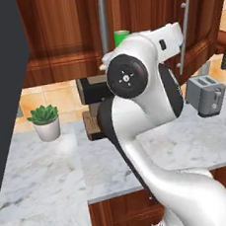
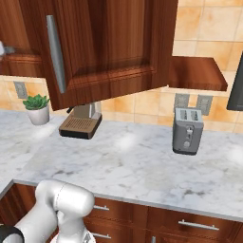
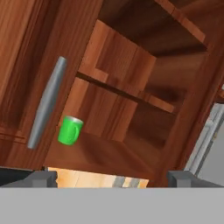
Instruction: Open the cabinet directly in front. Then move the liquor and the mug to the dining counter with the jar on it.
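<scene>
1. Reaching up toward the cabinet [image 1: 138, 12], with the white arm's elbow joint blocking much of the left base view.
2. Standing open on the right door [image 2: 104, 47], swung out over the worktop, with its long grey bar handle [image 2: 55, 53] near the left edge in the right base view.
3. Showing, in the hand view, an open interior with wooden shelves [image 3: 127, 94] and the mug [image 3: 70, 130] sitting on the bottom shelf, toward its near edge.
4. Sitting just beside the other door's grey handle [image 3: 47, 103] in the hand view, mug handle turned away from that bar.
5. Peeking out as a bright green patch [image 1: 121, 37] above the arm in the left base view, to the right of a vertical grey handle [image 1: 103, 24].
6. Spread wide at the gripper [image 3: 111, 178], with the two dark fingertips [image 3: 41, 178] far apart at the bottom of the hand view and nothing between them.
7. Held short of the mug, not touching it.
8. Resting on the marble worktop [image 2: 142, 166]: a grey toaster [image 2: 188, 130], a small potted plant [image 2: 37, 108] and a coffee machine [image 2: 81, 122] below the open door.
</scene>
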Controlling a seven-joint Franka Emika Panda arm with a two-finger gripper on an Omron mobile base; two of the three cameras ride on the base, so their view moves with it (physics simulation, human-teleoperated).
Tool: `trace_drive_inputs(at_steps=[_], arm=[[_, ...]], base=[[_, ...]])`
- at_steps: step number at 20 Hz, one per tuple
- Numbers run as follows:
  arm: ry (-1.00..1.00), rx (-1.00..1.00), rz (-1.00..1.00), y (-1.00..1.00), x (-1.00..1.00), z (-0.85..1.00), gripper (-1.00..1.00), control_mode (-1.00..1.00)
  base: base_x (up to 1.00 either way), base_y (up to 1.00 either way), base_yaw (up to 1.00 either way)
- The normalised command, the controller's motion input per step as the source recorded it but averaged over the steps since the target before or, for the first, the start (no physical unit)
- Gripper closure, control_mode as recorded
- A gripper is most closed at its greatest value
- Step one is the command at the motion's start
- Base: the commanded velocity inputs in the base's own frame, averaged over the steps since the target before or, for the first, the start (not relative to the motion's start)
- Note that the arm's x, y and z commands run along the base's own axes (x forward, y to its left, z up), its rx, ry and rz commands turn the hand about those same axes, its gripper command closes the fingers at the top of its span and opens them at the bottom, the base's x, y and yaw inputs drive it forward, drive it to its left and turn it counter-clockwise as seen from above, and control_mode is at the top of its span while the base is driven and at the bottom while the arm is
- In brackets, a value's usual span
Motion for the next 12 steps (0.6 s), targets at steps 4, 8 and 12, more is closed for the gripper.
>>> trace_drive_inputs(at_steps=[4, 8, 12], arm=[[0.13, -0.09, -0.29, 0.27, 0.54, -0.13, -1.00, -1.00], [0.11, -0.05, -0.21, 0.01, 0.51, -0.15, -1.00, -1.00], [0.04, -0.02, -0.11, -0.15, 0.29, -0.17, -1.00, -1.00]], base=[[0.00, 0.00, 0.00], [0.00, 0.00, 0.00], [0.00, 0.00, 0.00]])
